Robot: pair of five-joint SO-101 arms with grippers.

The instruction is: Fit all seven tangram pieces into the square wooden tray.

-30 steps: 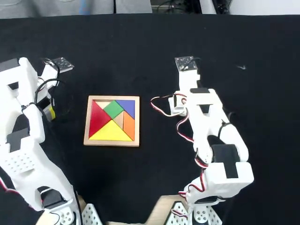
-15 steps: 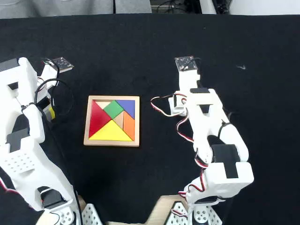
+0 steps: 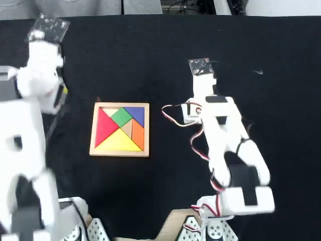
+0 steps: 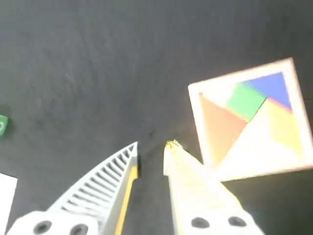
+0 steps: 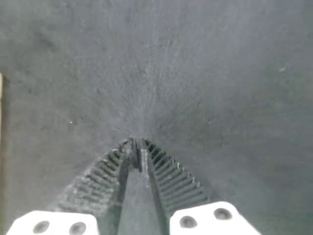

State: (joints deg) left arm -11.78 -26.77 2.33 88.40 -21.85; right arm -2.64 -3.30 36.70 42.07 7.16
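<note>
With the tray apparently full, lift the narrowly parted left claw and pinched-together, empty right claw clear of it

Black cloth over table — cables beyond far edge, wooden board at near edge

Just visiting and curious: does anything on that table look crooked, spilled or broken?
Nothing stands out. The tangram pieces lie flat inside the square wooden tray, which sits straight on the black table. The left claw and right claw are clear of it, holding nothing.
</note>
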